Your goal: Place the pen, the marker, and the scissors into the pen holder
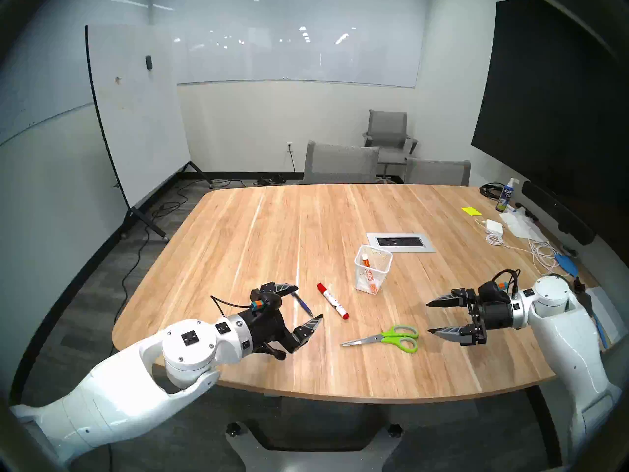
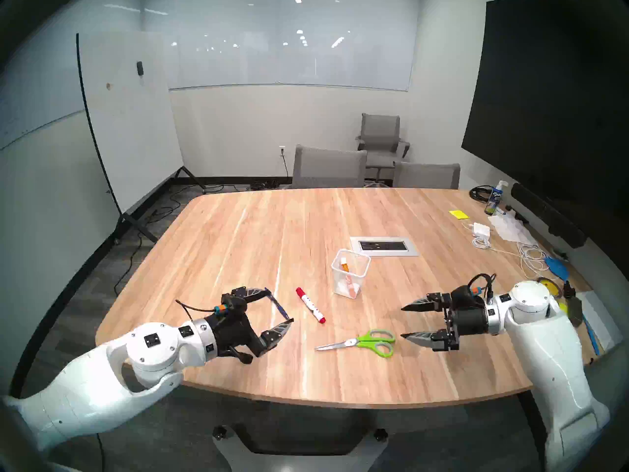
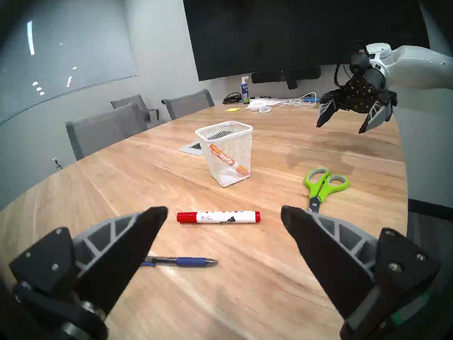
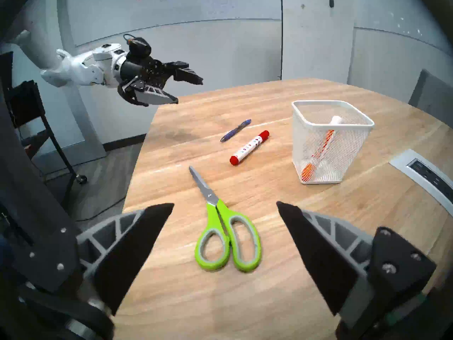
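The pen lies flat on the table, just beside the red-capped marker and roughly parallel to it, well apart from the pen holder, which already leans 1 orange marker inside. The scissors lie closed nearer the right gripper, whose jaws are spread and empty. The left gripper hovers above the pen, jaws spread wide, holding nothing. The step in hand looks like the scissors pickup with the right gripper: move so the 2 fingers straddle the handles, descend, and close gently.
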Robot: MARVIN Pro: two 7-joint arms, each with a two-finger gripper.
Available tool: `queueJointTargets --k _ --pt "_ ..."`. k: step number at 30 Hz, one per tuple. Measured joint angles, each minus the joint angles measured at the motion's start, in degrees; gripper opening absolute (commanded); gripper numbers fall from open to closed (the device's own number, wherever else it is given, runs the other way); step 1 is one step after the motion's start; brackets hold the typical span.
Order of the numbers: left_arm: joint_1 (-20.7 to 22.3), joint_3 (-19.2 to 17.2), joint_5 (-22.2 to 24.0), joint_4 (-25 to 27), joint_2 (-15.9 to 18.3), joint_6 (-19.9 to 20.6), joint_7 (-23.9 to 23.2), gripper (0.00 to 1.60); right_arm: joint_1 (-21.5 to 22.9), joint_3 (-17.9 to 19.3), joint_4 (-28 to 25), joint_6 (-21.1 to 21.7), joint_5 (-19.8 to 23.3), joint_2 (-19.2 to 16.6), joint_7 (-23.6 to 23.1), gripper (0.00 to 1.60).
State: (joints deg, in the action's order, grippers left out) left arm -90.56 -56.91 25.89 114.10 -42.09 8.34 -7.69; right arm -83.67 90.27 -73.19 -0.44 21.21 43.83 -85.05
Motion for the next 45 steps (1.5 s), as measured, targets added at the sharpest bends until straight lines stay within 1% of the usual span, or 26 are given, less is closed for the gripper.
queueJointTargets --k 4,10,18,33,45 --pt "0.14 -0.01 -0.21 0.01 -0.03 0.32 0.01 1.6 -0.17 -1.14 0.73 -1.61 -0.33 -0.65 0.0 1.6" --pt "0.25 -0.05 -0.38 0.03 -0.09 0.23 -0.17 1.6 -0.3 -2.69 0.93 -3.92 -2.62 -1.16 0.0 1.6" --pt "0.3 -0.07 -0.04 0.04 -0.14 0.17 -0.46 1.6 -0.16 -3.86 0.39 -4.62 -5.29 -1.08 0.86 1.6" --pt "0.38 -0.07 0.33 0.04 -0.16 0.13 -0.57 1.6 0.23 -5.1 -2.53 -2.16 -9.53 0.92 5.38 1.6" --pt "0.42 -0.05 0.4 0.05 -0.16 0.12 -0.57 1.6 0.17 -6.28 -4.72 0.39 -14.58 2.38 10.48 1.6"
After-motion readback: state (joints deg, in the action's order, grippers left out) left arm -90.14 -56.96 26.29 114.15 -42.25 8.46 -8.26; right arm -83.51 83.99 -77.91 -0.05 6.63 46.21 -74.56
